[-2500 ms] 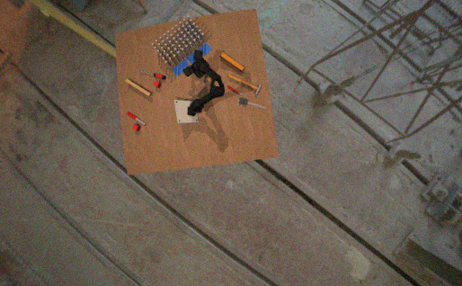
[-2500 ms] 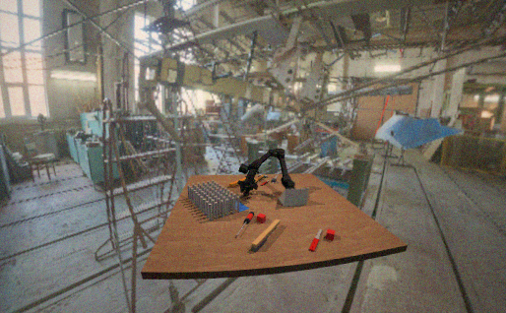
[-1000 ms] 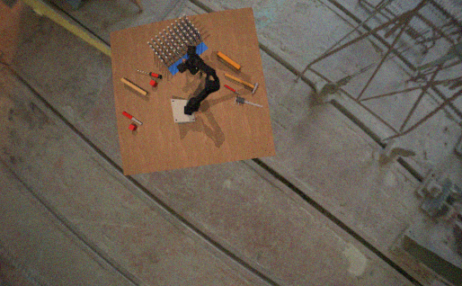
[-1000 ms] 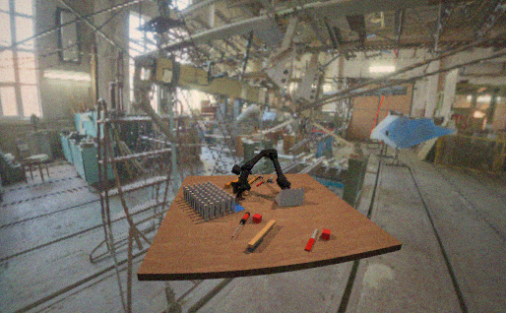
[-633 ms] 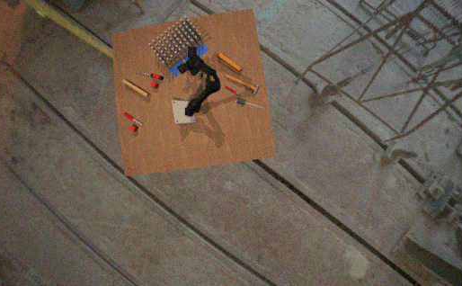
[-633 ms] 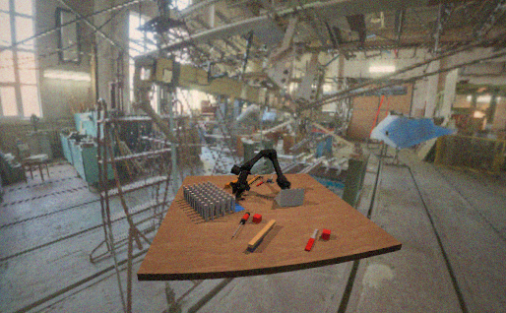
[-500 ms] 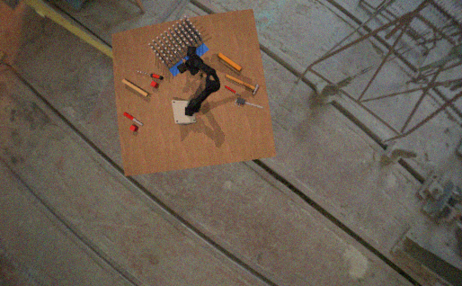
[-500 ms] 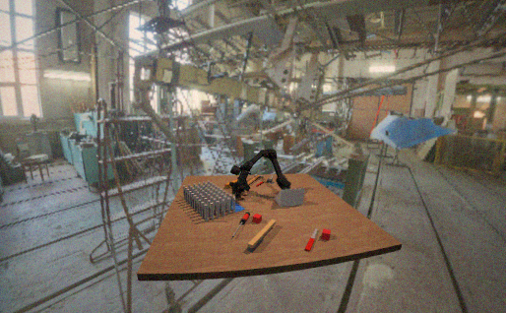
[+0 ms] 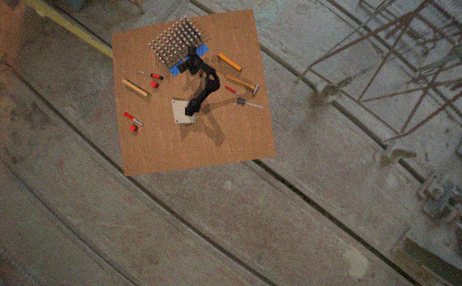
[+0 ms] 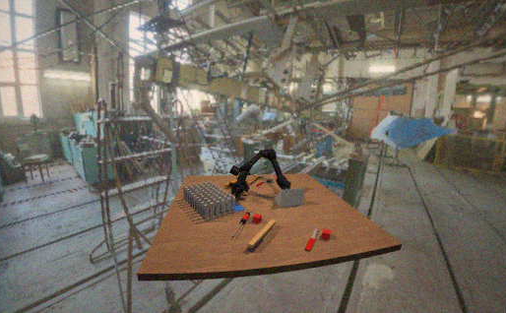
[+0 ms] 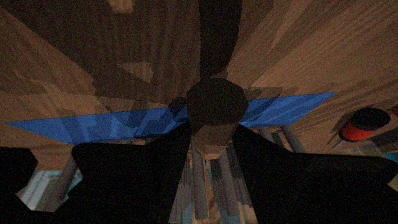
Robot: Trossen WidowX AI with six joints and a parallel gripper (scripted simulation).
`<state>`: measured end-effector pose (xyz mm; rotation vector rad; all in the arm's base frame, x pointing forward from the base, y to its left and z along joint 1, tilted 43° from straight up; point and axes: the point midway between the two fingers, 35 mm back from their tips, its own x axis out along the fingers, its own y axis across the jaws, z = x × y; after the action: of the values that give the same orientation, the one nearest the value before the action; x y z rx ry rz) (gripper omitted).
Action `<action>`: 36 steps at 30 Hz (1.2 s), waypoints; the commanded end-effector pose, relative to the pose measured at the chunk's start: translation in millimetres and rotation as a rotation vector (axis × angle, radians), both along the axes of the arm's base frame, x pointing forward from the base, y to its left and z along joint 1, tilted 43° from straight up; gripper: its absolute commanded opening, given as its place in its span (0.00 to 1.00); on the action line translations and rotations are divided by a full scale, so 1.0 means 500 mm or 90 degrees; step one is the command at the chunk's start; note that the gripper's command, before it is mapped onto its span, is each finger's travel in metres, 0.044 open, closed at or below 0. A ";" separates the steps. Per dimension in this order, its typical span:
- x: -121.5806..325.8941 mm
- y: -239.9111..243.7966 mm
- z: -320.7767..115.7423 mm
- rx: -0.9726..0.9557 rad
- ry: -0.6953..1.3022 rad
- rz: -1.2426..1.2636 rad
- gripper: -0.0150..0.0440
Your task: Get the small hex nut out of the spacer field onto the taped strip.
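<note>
My gripper (image 9: 192, 50) (image 10: 240, 193) (image 11: 211, 125) is shut on a dark-handled tool (image 11: 217, 102), whose blunt, faceted handle end faces the wrist camera. The tool's far end is hidden. The gripper is over the blue taped strip (image 9: 174, 71) (image 10: 239, 209) (image 11: 306, 107), at the front edge of the spacer field. The metal spacers (image 9: 175, 41) (image 10: 209, 199) stand upright in close rows; some show beyond the fingers in the wrist view. The hex nut cannot be made out in any view. Whether the tool touches a spacer cannot be told.
Left of the arm lie a red-handled screwdriver (image 9: 156, 76) (image 10: 245, 218), a wooden bar (image 9: 135, 87) (image 10: 262, 235), a red-and-white tool (image 9: 133, 119) (image 10: 311, 241) and red cubes (image 9: 155, 84) (image 10: 326, 234). Right are an orange bar (image 9: 229, 61), a hammer (image 9: 240, 82) and a grey tool (image 9: 249, 103).
</note>
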<state>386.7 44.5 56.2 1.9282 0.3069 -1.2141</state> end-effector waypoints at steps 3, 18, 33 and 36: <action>0.001 -0.004 -0.011 0.000 0.001 0.006 0.25; 0.004 -0.012 -0.031 -0.001 0.004 0.007 0.25; -0.005 -0.020 -0.023 -0.001 0.003 0.006 0.25; -0.008 -0.022 -0.022 -0.001 0.003 0.006 0.25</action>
<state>385.5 34.2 44.8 1.9234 0.3112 -1.2105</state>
